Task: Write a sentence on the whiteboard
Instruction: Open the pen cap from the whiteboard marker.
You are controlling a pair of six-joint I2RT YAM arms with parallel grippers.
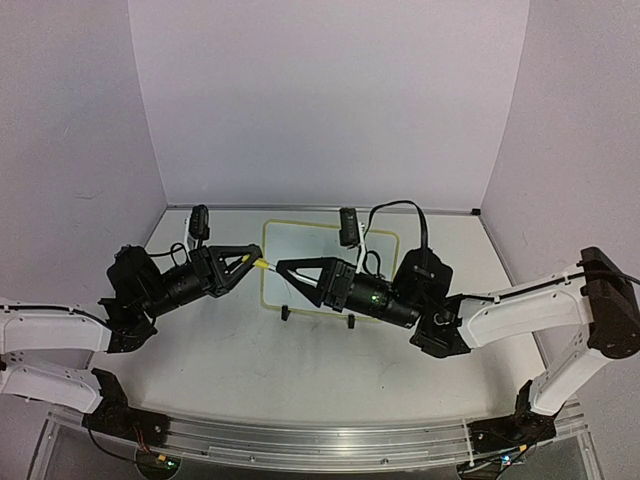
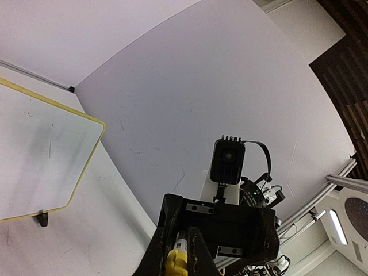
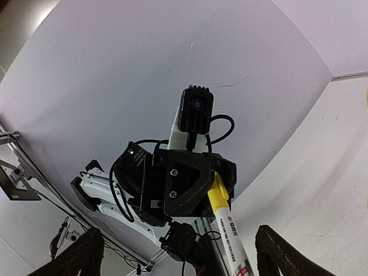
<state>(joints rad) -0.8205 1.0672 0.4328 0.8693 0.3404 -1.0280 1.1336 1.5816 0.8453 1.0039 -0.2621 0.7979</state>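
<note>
At mid-table in the top view, the left gripper [image 1: 252, 262] is clamped on a marker [image 1: 262, 264] that lies left to right, pointing at the right gripper [image 1: 283, 268]. Both arms reach inward and low. The whiteboard [image 1: 300, 238] stands just behind them, its long side left to right. In the left wrist view, fingers [image 2: 198, 256] pinch the marker's yellow end. In the right wrist view, fingers [image 3: 83, 256] spread wide on either side of its white barrel.

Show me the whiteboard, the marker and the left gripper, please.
whiteboard [image 1: 305, 240]: top external view, on its bare white face.
marker [image 3: 230, 230]: right wrist view, on its printed white barrel.
left gripper [image 1: 256, 263]: top external view, between its fingertips, at the marker's yellow end.
</note>
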